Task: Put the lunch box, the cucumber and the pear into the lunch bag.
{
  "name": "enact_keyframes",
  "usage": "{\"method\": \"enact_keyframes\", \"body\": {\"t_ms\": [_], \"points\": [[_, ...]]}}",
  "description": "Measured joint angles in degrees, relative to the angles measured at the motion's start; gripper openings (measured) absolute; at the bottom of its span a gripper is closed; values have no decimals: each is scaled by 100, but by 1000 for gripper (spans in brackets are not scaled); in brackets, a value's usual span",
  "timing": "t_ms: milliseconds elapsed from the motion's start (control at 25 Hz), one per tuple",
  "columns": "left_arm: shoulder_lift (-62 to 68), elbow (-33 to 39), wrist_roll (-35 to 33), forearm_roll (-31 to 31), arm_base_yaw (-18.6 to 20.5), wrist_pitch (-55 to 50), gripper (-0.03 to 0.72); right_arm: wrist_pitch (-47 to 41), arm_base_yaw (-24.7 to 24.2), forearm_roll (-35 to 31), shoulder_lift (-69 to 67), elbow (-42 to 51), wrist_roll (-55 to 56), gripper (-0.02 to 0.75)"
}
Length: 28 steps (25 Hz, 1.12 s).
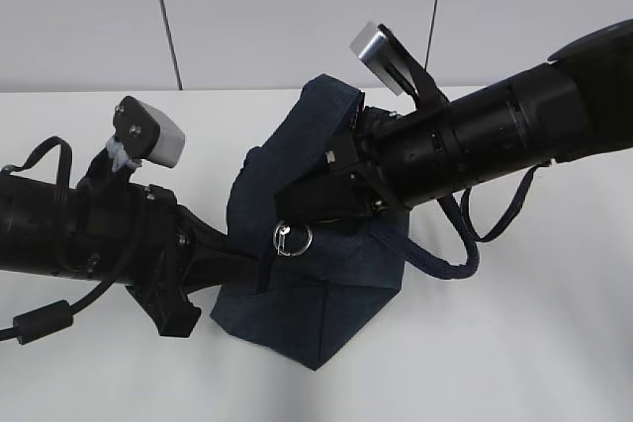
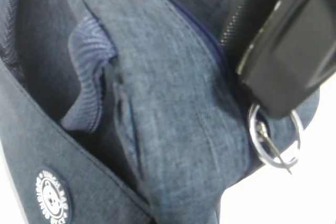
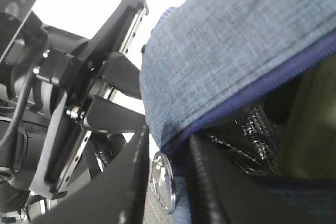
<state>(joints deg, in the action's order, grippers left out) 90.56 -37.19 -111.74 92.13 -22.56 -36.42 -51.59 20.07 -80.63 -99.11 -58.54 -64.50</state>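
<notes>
The navy lunch bag (image 1: 316,313) sits mid-table, its top fabric bunched up. My left gripper (image 1: 252,266) is shut on a fold of its left side; its jaws are hidden by fabric in the left wrist view, where the bag (image 2: 173,103) fills the frame. My right gripper (image 1: 297,212) (image 3: 168,141) is closing on the zipper pull, and the silver ring (image 1: 293,238) (image 2: 273,142) (image 3: 164,182) hangs below it. The zipper is partly open, showing silvery lining (image 3: 247,124) and a dim greenish surface (image 3: 310,129). The lunch box, cucumber and pear cannot be made out.
The bag's padded loop handle (image 1: 445,266) hangs to the right under the right arm. The white table (image 1: 514,363) lies around the bag. The left arm (image 3: 79,103) is close beside the right gripper.
</notes>
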Motion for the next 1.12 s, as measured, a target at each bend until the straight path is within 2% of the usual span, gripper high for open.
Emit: {"method": "enact_keyframes", "body": {"t_ms": [80, 440, 560, 640, 720, 1120], "points": [[0, 0, 0, 0, 0, 4, 34, 0, 0, 56, 0, 0, -9, 181], [0, 0, 0, 0, 0, 4, 34, -87, 0, 334, 0, 0, -20, 216], [0, 0, 0, 0, 0, 4, 34, -87, 0, 356, 0, 0, -30, 160], [0, 0, 0, 0, 0, 4, 34, -87, 0, 366, 0, 0, -51, 53], [0, 0, 0, 0, 0, 6, 34, -87, 0, 366, 0, 0, -77, 8], [0, 0, 0, 12, 0, 36, 14, 95, 0, 442, 227, -343, -131, 0]]}}
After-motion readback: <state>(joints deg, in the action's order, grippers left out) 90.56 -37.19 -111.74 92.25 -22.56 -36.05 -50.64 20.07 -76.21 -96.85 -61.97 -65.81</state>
